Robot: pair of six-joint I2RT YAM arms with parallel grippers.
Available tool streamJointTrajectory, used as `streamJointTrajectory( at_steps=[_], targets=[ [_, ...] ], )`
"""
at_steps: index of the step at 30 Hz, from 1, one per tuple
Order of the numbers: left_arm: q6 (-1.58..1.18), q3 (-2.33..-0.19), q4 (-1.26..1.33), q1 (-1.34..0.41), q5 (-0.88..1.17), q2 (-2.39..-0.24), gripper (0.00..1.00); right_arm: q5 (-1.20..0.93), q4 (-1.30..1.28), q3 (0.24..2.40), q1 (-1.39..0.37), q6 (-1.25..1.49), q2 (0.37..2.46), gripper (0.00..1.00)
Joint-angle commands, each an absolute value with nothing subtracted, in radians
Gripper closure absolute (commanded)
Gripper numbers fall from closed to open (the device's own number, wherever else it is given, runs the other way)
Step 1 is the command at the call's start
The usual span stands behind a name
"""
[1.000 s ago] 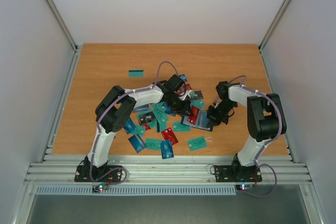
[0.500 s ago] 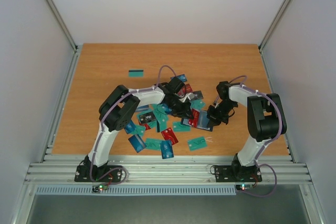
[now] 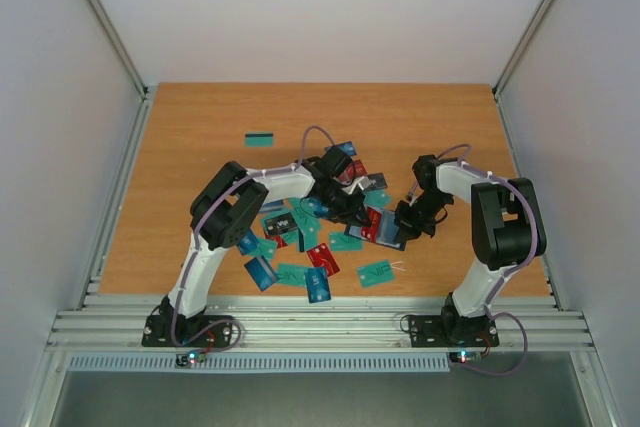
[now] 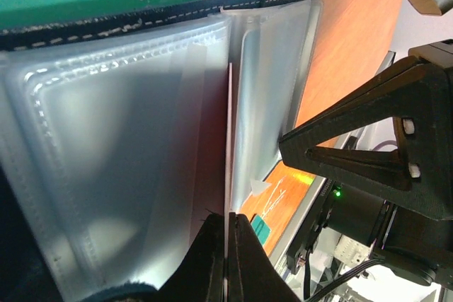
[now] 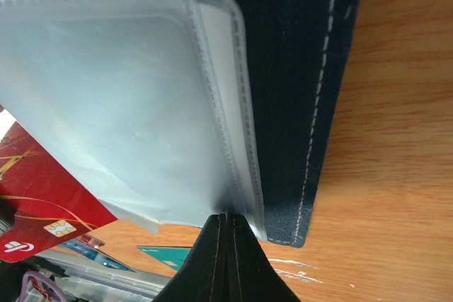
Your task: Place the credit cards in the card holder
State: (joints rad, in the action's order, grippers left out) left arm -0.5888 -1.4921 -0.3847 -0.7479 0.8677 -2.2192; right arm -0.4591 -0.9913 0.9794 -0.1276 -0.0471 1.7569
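Open holder (image 5: 290,104) between both jaws — left jaws pinch a red card (image 4: 228,139), right jaws pinch its clear sleeve (image 5: 120,97).

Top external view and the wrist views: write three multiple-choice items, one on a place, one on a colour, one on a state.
1. The lone striped teal card lies:
A. beyond the card pile to its far left, apart from it
B. inside the holder
C. at the near right corner

2. The cover of the card holder is:
A. red
B. dark navy
C. white

3. The card holder is:
A. clasped shut
B. open, clear sleeves showing
C. torn in two

Answers:
1 A, it sits alone past the pile.
2 B, the right wrist view shows navy with pale stitching.
3 B, both wrist views show spread sleeves.
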Motion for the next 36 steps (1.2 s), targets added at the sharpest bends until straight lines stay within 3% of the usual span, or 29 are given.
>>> streamJointTrajectory(
  at_steps=[1,11,36],
  targets=[
    [-0.595,-1.474,-0.334,-0.751,0.874,-2.172,1.0,-0.462,-0.993,0.988,-0.12,-0.064,1.755,0.99],
    [-0.679,-1.399,-0.209,-0.75,0.872,-2.117,1.0,-0.464,-0.993,0.979,-0.121,-0.064,1.75,0.99],
    [-0.652,-1.44,-0.248,-0.762,0.868,-2.201,1.0,-0.472,-0.995,0.975,-0.12,-0.064,1.738,0.99]
  ],
)
